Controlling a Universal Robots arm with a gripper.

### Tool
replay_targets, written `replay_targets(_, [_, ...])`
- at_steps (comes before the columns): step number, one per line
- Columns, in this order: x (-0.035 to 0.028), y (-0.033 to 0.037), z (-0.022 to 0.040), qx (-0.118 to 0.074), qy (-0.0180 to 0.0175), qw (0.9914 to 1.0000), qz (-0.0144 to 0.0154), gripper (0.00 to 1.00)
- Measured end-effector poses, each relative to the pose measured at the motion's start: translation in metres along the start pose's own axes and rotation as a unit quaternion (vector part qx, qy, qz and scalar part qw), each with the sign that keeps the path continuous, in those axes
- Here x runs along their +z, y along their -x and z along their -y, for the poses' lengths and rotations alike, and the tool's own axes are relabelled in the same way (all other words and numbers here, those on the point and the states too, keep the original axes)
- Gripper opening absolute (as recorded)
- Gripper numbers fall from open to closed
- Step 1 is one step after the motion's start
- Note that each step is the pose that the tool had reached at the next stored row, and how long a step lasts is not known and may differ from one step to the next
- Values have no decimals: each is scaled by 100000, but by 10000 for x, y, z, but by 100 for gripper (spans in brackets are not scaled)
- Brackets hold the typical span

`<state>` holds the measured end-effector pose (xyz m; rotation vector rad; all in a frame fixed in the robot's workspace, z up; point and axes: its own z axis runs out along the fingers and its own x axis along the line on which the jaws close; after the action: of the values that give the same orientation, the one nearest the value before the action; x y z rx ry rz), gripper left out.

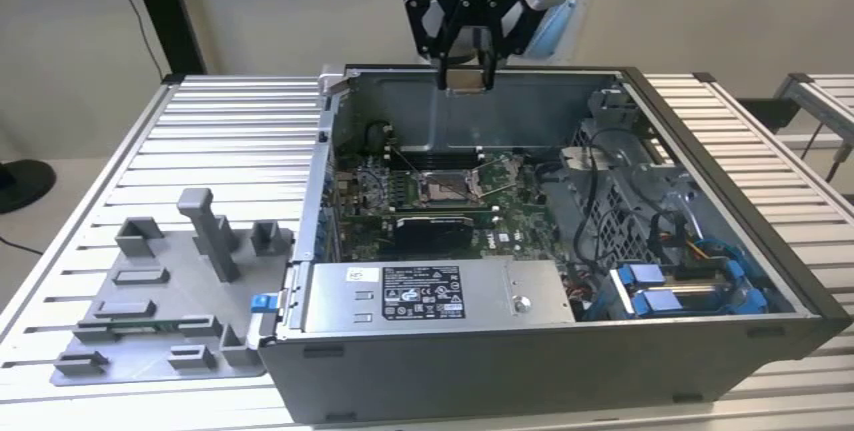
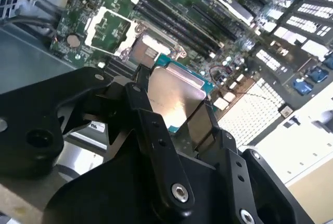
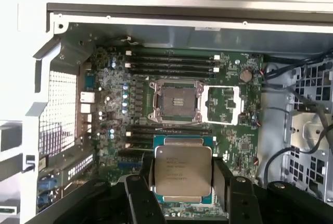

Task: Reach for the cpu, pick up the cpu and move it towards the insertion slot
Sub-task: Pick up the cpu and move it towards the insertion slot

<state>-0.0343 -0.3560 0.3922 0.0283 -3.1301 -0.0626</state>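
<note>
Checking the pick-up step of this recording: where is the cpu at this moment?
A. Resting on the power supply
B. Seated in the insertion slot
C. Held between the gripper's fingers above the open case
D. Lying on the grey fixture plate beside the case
C: the cpu sits clamped in the gripper above the motherboard, and the insertion slot lies open with its dark centre bare.

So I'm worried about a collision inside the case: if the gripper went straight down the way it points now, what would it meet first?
Probably the motherboard beside the insertion slot, not the slot itself. The gripper, shut on the cpu, hangs above the motherboard in the open case, and nothing shows in between. Depth is hard to judge.
</note>
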Motion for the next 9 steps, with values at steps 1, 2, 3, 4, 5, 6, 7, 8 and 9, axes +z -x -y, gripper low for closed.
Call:
replay_targets(1, [7,1,-34,-3,-5,100000,-5,0])
replay_targets(2, [14,1,-69,-3,1,100000,0,0])
replay_targets(3, [20,2,-99,-2,-2,100000,-2,0])
replay_targets(4, [26,2,-128,1,-2,100000,-3,0])
replay_targets(5, [33,3,-155,3,-1,100000,-1,0])
replay_targets(6, [39,3,-182,3,1,100000,-2,0])
replay_targets(7, [47,4,-209,-2,1,100000,0,0])
replay_targets(8, [54,5,-233,-4,-3,100000,-1,0])
replay_targets(9, [59,5,-246,0,-3,100000,-6,0])
